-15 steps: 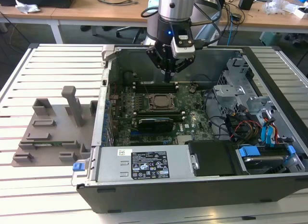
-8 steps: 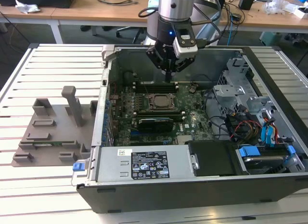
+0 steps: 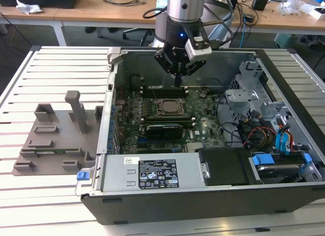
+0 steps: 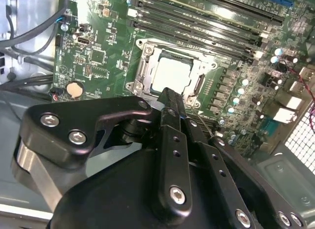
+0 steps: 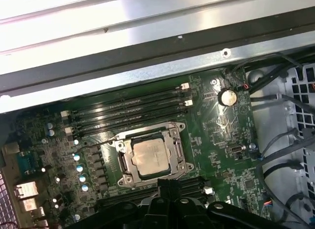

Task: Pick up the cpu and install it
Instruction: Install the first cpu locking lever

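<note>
The cpu [image 3: 167, 107] lies flat inside the open metal socket frame [image 3: 158, 100] on the green motherboard [image 3: 203, 122] of the open computer case. Its pale silvery top is plain in both wrist views [image 4: 172, 74] [image 5: 151, 156]. My gripper [image 3: 177, 79] hangs above the board, a little behind the socket toward the case's back wall. Its black fingers are pressed together with nothing between them, and their tip [image 4: 167, 93] [image 5: 168, 186] is just beside the socket's edge in both wrist views, apart from the chip.
A long black expansion card [image 3: 163, 129] lies just in front of the socket, and memory slots [image 5: 133, 111] run behind it. A power supply [image 3: 152, 172], a drive cage [image 3: 254, 101] and cables [image 3: 254, 132] crowd the case. A grey fixture [image 3: 56, 129] stands on the slatted table at the exterior view's left.
</note>
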{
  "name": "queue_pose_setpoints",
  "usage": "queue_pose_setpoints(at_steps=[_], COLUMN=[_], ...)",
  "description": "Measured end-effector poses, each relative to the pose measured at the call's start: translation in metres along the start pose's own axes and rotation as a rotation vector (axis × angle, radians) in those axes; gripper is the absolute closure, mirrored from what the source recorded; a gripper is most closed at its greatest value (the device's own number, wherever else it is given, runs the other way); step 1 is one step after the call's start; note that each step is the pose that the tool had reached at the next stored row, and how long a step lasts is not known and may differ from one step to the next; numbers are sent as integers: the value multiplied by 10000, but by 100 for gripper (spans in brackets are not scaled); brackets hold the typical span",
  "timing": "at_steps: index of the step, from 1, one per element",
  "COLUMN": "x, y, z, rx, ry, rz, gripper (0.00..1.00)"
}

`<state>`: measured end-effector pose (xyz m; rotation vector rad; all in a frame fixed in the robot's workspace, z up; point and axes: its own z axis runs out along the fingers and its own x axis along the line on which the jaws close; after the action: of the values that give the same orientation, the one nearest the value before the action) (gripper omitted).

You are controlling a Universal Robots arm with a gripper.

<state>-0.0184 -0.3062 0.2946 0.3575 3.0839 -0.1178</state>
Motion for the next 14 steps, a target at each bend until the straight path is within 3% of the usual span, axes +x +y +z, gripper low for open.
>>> queue_pose_setpoints(at_steps=[1,4,10,14], x=[1,0,-1,0], y=[0,1,1,1], z=[-1,1,1,1], rx=[-55,-356,-409,-439], ry=[11,73,45,5], rz=[-32,-119,-767,-1544], gripper=[89,89,89,89])
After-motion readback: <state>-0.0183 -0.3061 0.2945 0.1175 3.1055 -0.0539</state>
